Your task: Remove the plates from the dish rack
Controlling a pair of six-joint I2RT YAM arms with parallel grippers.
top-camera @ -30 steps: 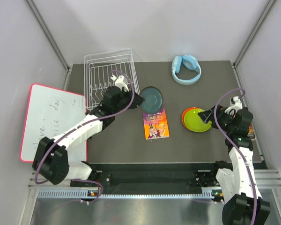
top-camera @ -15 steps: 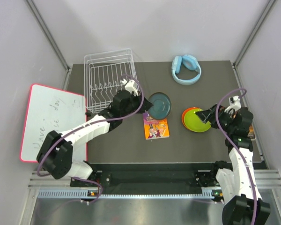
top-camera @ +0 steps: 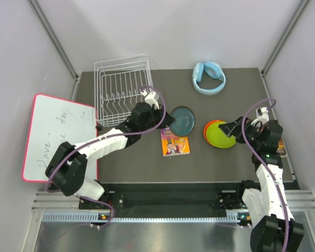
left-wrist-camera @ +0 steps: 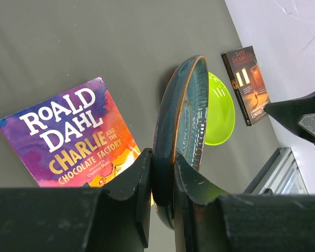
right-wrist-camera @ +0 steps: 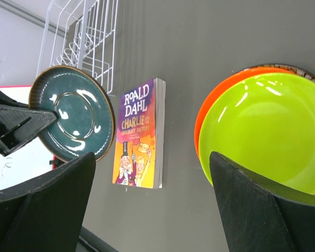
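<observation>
Since no plate shows between the prongs of the rack (top-camera: 123,81), the unloading looks close to finished. The left gripper (top-camera: 165,122) pinches the green plate (top-camera: 181,119) by its rim, jaws pressed on either face, and holds it tilted in the air over the top of a book (top-camera: 175,146), between the rack and the stack. The lime plate (top-camera: 223,136) lies on the orange plate (top-camera: 208,128) on the table to the right. In the right wrist view a thin dark rim shows under the orange one; it may be the red plate, but I cannot tell.

What seems left is to set the green plate down, likely on that stack. The right gripper (top-camera: 232,128) hangs at the stack's right edge with fingers spread wide, holding nothing, and it sits where the plate would arrive. The book lies under the carried plate, so a low pass could clip it. Headphones (top-camera: 209,77), a whiteboard (top-camera: 58,131) and a second book (left-wrist-camera: 247,84) lie well off the route.
</observation>
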